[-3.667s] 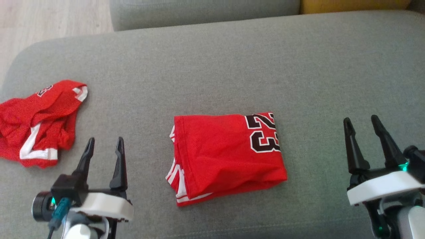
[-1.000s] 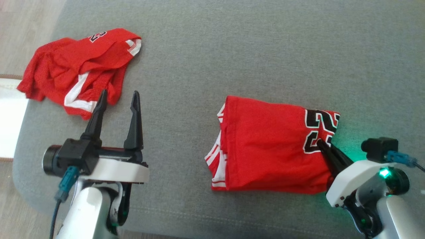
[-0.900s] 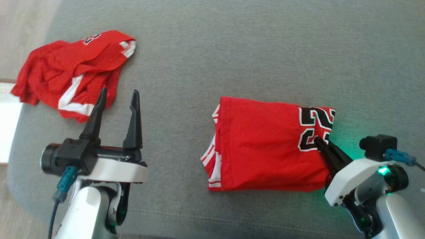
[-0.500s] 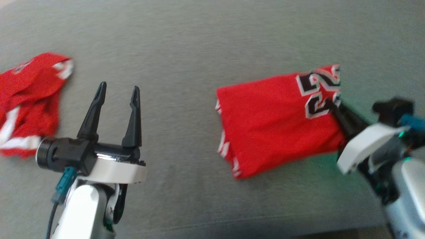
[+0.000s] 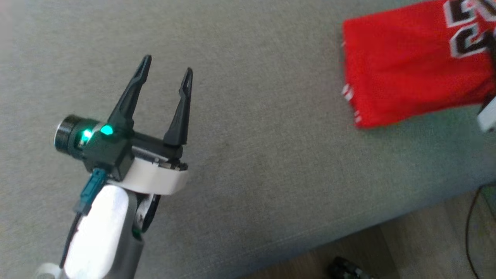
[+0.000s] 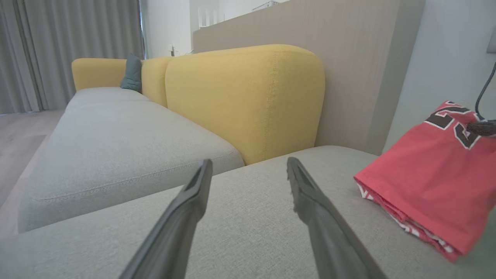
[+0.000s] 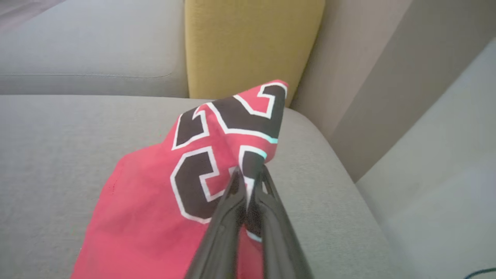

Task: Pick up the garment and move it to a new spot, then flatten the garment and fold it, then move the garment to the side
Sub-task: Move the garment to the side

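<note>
Item one, the folded red garment (image 5: pixel 410 66): we find it at the upper right of the head view, on the grey seat cushion (image 5: pixel 248 155), near that cushion's front edge, with its black-and-white number at the far right. Item two, the right gripper (image 7: pixel 250 172): in the right wrist view we record its two fingers pressed together on the numbered corner. That corner stands raised in a peak while the rest of the cloth trails down to the seat. The left wrist view adds the side profile, with stacked layers, white-striped trim along the near edge, and dark fingertips at the number. Item three, the left gripper (image 5: pixel 167 64): fingers spread wide and empty, well apart from the garment, over bare cushion. Surroundings: a yellow backrest (image 6: pixel 248 100), a teal pillow (image 6: pixel 133 73) and grey curtains (image 6: pixel 58 50) from the left wrist view; a wooden floor (image 5: pixel 407 248) with a thin dark cable (image 5: pixel 471 232) from the head view.
</note>
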You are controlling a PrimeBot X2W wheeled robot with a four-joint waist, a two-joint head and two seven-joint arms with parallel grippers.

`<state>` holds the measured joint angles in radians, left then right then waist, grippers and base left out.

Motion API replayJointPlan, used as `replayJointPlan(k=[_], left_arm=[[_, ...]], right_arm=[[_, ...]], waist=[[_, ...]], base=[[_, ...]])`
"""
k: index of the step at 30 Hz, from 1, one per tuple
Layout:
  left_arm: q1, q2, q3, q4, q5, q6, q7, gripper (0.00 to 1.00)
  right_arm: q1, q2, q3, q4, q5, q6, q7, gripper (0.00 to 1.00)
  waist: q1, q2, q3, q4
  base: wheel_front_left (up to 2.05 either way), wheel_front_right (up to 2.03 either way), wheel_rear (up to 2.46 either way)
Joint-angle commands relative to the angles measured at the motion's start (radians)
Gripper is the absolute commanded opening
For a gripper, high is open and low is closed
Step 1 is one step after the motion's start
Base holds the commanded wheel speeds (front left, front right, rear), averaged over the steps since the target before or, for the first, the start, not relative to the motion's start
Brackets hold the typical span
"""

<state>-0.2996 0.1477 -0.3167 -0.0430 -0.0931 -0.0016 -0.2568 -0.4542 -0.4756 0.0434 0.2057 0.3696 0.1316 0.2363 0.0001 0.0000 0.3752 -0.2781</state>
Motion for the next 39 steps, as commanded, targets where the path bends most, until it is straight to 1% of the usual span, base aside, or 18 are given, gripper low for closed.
replayJointPlan(k=[1,5,12,19,21,23,25,26,30,33,36,39], left_arm=[[-0.048,0.015,0.022,-0.038,0.012,-0.006,-0.003,1.00],[-0.097,0.026,0.004,-0.046,0.033,-0.017,0.009,1.00],[-0.150,0.040,-0.011,-0.066,0.049,-0.029,0.030,1.00],[-0.202,0.046,-0.027,-0.072,0.055,-0.043,0.038,1.00],[-0.213,0.045,-0.029,-0.069,0.056,-0.042,0.037,1.00],[-0.216,0.044,-0.030,-0.066,0.055,-0.042,0.035,1.00],[-0.220,0.043,-0.030,-0.060,0.051,-0.040,0.031,1.00],[-0.220,0.040,-0.028,-0.053,0.047,-0.036,0.026,1.00],[-0.207,0.032,-0.023,-0.032,0.031,-0.027,0.014,1.00],[-0.186,0.027,-0.020,-0.013,0.018,-0.021,0.006,1.00],[-0.151,0.025,-0.011,0.006,0.004,-0.009,0.001,1.00],[-0.105,0.024,0.005,0.017,-0.014,0.006,-0.002,1.00]], right_arm=[[-0.044,-0.038,-0.016,-0.019,0.004,-0.001,-0.016,0.00],[-0.118,-0.039,-0.056,0.034,-0.001,-0.001,-0.043,0.00],[-0.184,-0.018,-0.097,0.123,-0.039,-0.001,-0.086,0.00],[-0.253,-0.003,-0.139,0.265,-0.123,-0.001,-0.184,0.00],[-0.270,0.004,-0.152,0.303,-0.144,-0.001,-0.224,0.00],[-0.274,0.008,-0.161,0.325,-0.154,-0.001,-0.236,0.00],[-0.281,0.019,-0.173,0.359,-0.166,-0.001,-0.263,0.45],[-0.282,0.028,-0.183,0.389,-0.176,-0.001,-0.284,1.00],[-0.260,0.050,-0.215,0.434,-0.191,-0.001,-0.323,1.00],[-0.221,0.073,-0.240,0.438,-0.197,-0.001,-0.369,1.00],[-0.166,0.106,-0.248,0.413,-0.202,-0.001,-0.417,1.00],[-0.103,0.156,-0.226,0.357,-0.207,-0.001,-0.441,1.00]], waist=[[-0.0001,0.0000,0.047,-0.036],[-0.0001,0.0000,0.106,-0.051],[-0.0001,0.0000,0.194,-0.053],[-0.0001,0.0000,0.274,-0.030],[-0.0001,0.0000,0.288,-0.020],[-0.0001,0.0000,0.292,-0.014],[-0.0001,0.0000,0.297,-0.004],[-0.0001,0.0000,0.296,0.004],[-0.0001,0.0000,0.271,0.016],[-0.0001,0.0000,0.232,0.025],[-0.0001,0.0000,0.178,0.035],[-0.0001,0.0000,0.124,0.042]], base=[[0.00,0.00,0.00],[0.00,0.00,0.00],[0.00,0.00,0.00],[0.00,0.00,0.00],[0.00,0.00,0.00],[0.00,0.00,0.00],[0.00,0.00,0.00],[0.00,0.00,0.00],[0.00,0.00,0.00],[0.00,0.00,0.00],[0.00,0.00,0.00],[0.00,0.00,0.00]])
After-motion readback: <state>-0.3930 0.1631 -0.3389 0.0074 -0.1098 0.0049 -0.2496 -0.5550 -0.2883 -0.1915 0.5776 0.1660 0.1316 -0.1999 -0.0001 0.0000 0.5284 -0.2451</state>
